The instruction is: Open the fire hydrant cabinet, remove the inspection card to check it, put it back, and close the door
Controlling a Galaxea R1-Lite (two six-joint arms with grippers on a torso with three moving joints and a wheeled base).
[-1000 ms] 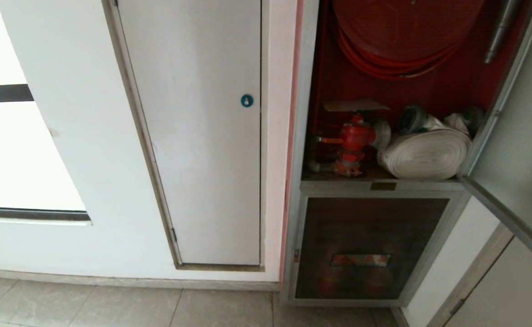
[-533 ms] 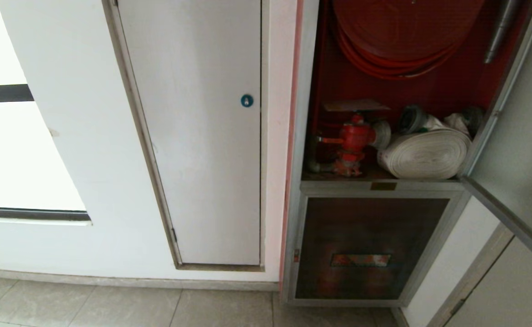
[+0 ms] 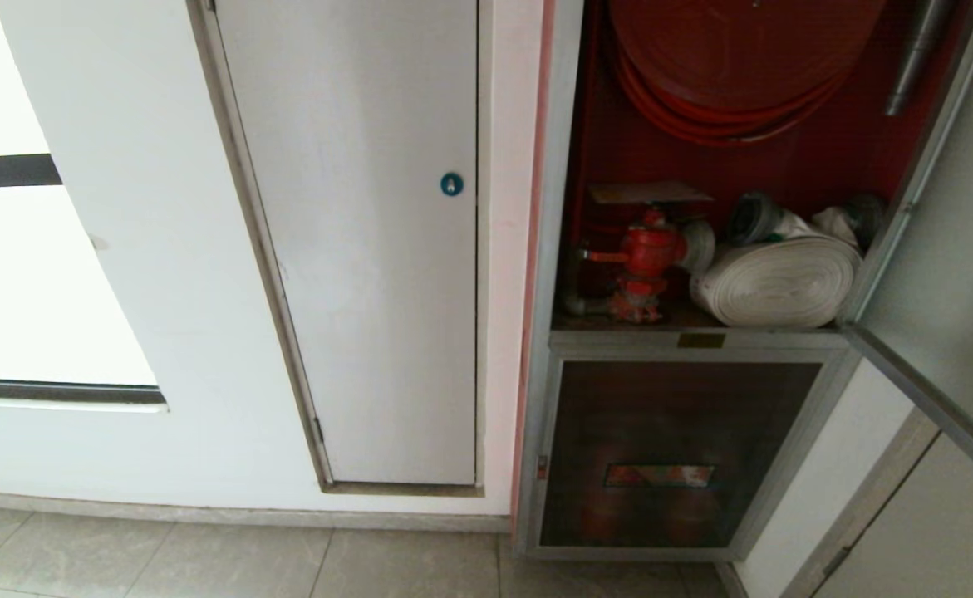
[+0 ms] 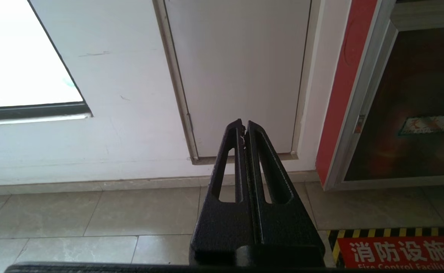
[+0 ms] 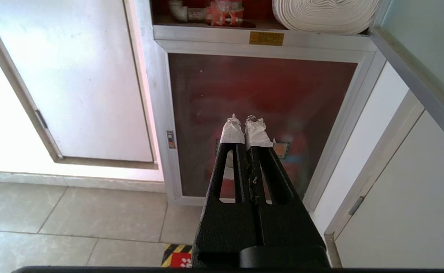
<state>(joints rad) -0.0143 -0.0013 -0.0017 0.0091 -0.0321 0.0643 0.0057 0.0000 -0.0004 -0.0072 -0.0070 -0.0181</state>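
Nothing in the head view has shifted since the earlier frames; cabinet, door and contents sit as before, and neither arm shows there.

Left to right. Bright window at the far left of the wall. Next, plain white panel with a small blue round lock near its right edge. Then the fire hydrant cabinet, silver frame, red inside, upper compartment standing open.

On the compartment's floor, left corner: red valve. The inspection card lies flat on top of the valve. Just beside it to the right, a rolled white hose touching the right wall. Above, a red hose reel; a grey nozzle hangs at the upper right corner. Below the shelf edge, the lower dark panel with a red label, shut.

The door is swung out wide on the right, its lower frame edge crossing the bottom right corner of the head view.

Left gripper: fingers pressed together, holding nothing, low over the tiled floor, pointing at the white panel's bottom edge. Right gripper: tape-wrapped tips together, empty, pointing at the lower dark panel, below the shelf. A red floor sign lies before the cabinet.
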